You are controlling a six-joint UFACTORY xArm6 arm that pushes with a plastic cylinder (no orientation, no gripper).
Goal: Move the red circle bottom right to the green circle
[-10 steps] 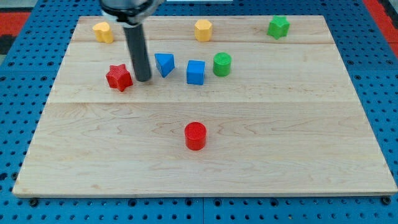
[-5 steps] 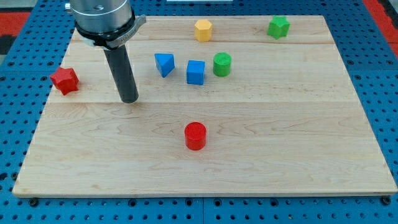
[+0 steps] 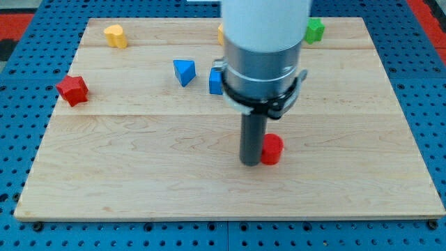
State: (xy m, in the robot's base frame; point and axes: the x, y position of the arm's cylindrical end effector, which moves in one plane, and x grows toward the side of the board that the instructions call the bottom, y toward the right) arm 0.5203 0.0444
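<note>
The red circle [image 3: 272, 148] is a short red cylinder on the wooden board, a little right of the view's centre and toward the bottom. My tip [image 3: 251, 163] rests on the board right against the red circle's left side. The green circle is hidden behind the arm's wide body [image 3: 263, 42]. The arm covers the middle of the view's top half.
A red star [image 3: 72, 90] lies at the board's left edge. A blue triangle [image 3: 184, 72] and a partly hidden blue cube [image 3: 215, 81] sit left of the arm. A yellow block [image 3: 116, 35] is at top left, a green star [image 3: 315, 29] at top right.
My tip swept from the board's left side to the red circle and shoved it right. Earlier it knocked the red star to the left edge. The arm now hides the green circle.
</note>
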